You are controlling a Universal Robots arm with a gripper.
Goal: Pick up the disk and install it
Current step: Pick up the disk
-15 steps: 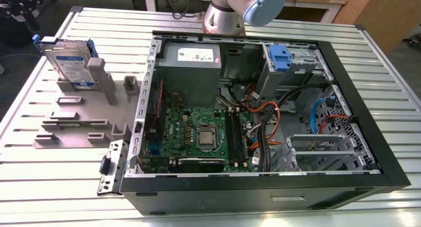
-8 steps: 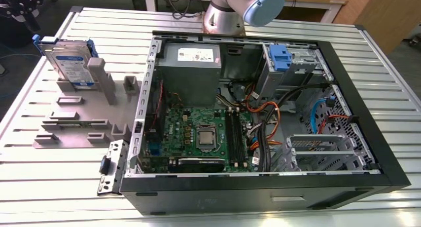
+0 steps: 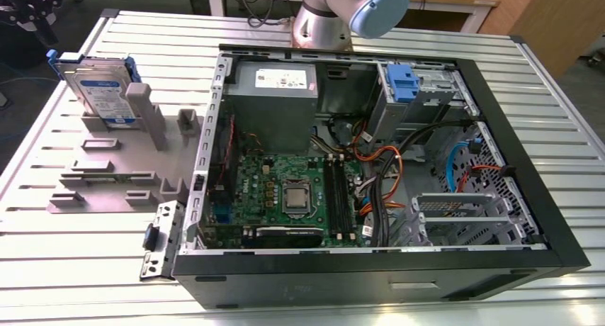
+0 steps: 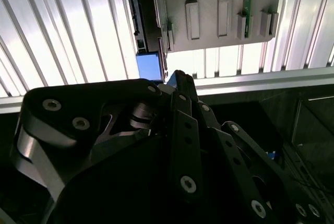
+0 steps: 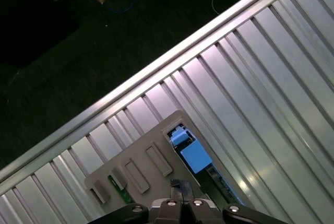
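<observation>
**Disk parked in its holder, end effector clenched empty above it**

You get little of the arm. In the exterior view its grey column rises at twelve o'clock and leaves the frame, so its upper joints are cut off. A dark shape at the eleven o'clock corner is the end effector.

In the first wrist view the end effector points down over the ribbed surface. Its fingers are pressed together with nothing between them.

The disk stands on edge in the grey holder, at ten o'clock in the exterior view and apart from the open computer case. In both wrist views you mainly make out its blue rail end, and you cannot tell how far the end effector is from it.
</observation>
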